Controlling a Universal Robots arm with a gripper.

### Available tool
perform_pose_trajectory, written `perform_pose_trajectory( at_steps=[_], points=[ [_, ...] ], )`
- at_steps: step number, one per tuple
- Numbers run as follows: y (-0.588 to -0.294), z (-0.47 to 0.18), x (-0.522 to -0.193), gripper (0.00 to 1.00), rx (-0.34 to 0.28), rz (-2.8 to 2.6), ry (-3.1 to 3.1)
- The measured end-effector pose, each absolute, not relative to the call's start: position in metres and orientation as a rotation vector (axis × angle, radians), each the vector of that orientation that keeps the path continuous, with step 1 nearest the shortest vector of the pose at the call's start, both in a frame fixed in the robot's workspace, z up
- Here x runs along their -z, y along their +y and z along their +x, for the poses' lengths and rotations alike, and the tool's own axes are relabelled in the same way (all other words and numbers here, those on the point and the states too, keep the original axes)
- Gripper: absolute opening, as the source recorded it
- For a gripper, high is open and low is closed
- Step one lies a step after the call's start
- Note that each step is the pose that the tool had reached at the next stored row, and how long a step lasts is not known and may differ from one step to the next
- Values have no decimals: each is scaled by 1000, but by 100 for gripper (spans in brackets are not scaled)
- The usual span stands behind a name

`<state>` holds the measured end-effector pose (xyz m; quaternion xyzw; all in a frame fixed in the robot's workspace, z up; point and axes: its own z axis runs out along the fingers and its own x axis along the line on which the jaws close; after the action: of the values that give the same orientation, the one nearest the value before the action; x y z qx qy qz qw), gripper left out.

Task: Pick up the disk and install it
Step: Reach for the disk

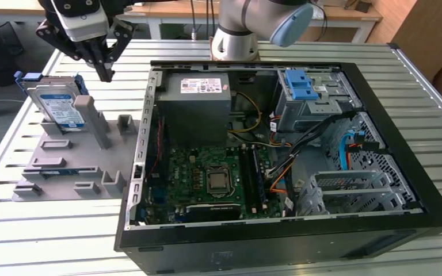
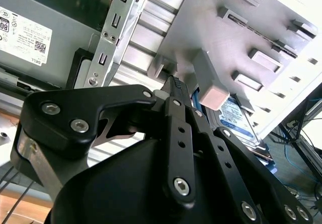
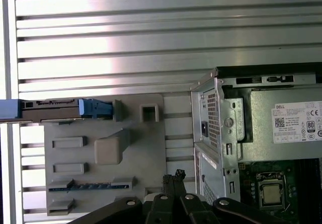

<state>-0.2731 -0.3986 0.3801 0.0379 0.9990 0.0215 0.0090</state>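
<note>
Ribbed metal table underneath it all, with a black case lying open on it and a grey fixture just beside the case on the exterior view's left. And we're up high here: the gripper hovers above the fixture's far end, fingers pressed together to a point, nothing between them. Empty, then.

The disk is parked on that fixture, standing on edge in a slot at the far corner and leaning back a little, white-and-blue label facing the exterior camera, blue carrier framing it. From the gripper it lies lower down and off to the exterior view's left, near but clearly apart, no contact at all.

In the first wrist view the disk reads as a thin bar seen edge-on, and its long line runs along the table's ribs. That's the axis that matters, I'd say: closed fingers have to open across that thin dimension, and as things stand the gripper sits off the disk's line, over the case side of the fixture.

The second wrist view agrees: closed tips over the fixture, the disk to one side.

Labels? A white printed one on the power supply, plus the disk's own. Over in the case, the drive cage with its blue latch sits well away.
</note>
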Motion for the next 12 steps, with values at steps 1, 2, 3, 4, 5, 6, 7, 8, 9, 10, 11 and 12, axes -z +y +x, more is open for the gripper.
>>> perform_pose_trajectory(
  at_steps=[1,2,3,4,5,6,7,8,9,10,11,12],
  points=[
    [-399,-273,-380,11,-67,119,3121],
    [-399,-274,-380,11,-67,119,3121],
    [-399,-274,-380,11,-67,119,3121],
    [-399,-274,-380,11,-67,119,3121],
    [-399,-274,-380,11,-67,119,3121],
    [-399,-275,-380,11,-67,119,3121],
    [-399,-275,-380,11,-67,119,3121],
    [-399,-275,-380,11,-67,118,3121],
    [-399,-275,-380,11,-67,119,3121],
    [-399,-276,-380,11,-67,119,3121],
    [-399,-276,-380,11,-67,119,3121],
    [-399,-276,-379,11,-67,119,3121]
  ],
)
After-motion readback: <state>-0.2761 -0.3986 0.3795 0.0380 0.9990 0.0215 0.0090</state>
